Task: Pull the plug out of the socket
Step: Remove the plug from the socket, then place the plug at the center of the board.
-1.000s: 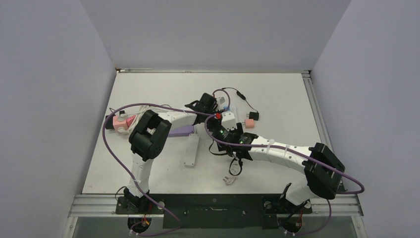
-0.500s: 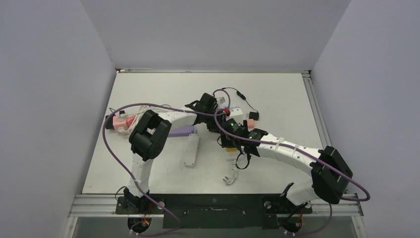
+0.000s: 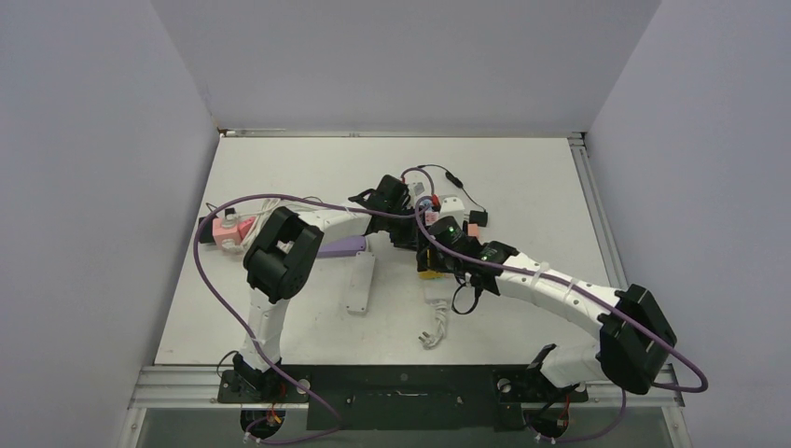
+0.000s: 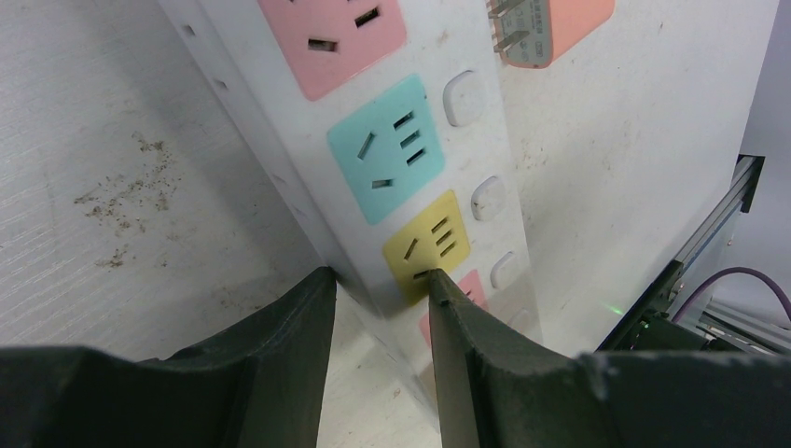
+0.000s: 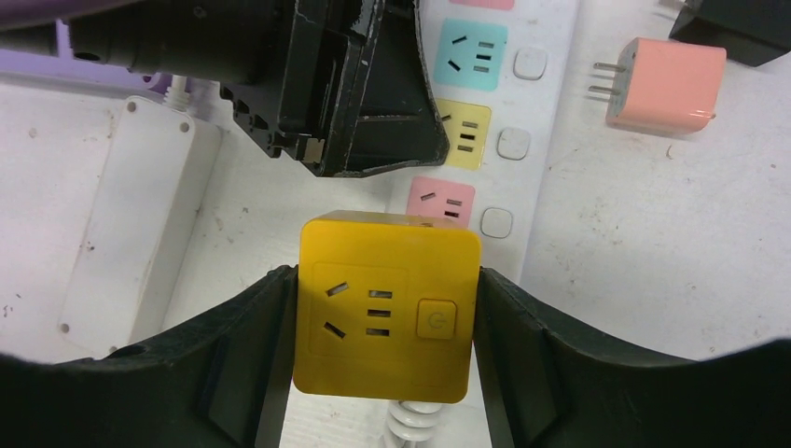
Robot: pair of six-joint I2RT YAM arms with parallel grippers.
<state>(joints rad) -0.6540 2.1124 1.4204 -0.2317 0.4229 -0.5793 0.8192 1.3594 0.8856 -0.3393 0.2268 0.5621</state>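
Right hand (image 5: 384, 303) clamps the yellow cube plug (image 5: 387, 322), apparently just clear of the power strip (image 4: 392, 140), which the left hand (image 4: 378, 280) pinches against the worktop (image 5: 653, 243). Only setting down remains, I'd say.

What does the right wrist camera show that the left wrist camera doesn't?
Only the right wrist: a yellow cube adapter gripped between the right jaws, a second white strip and a black adapter. Only the left wrist: how the left jaws pinch the power strip at its edge, plus the table's side rail. Both: the strip's teal socket and yellow socket, and the salmon plug beside it.
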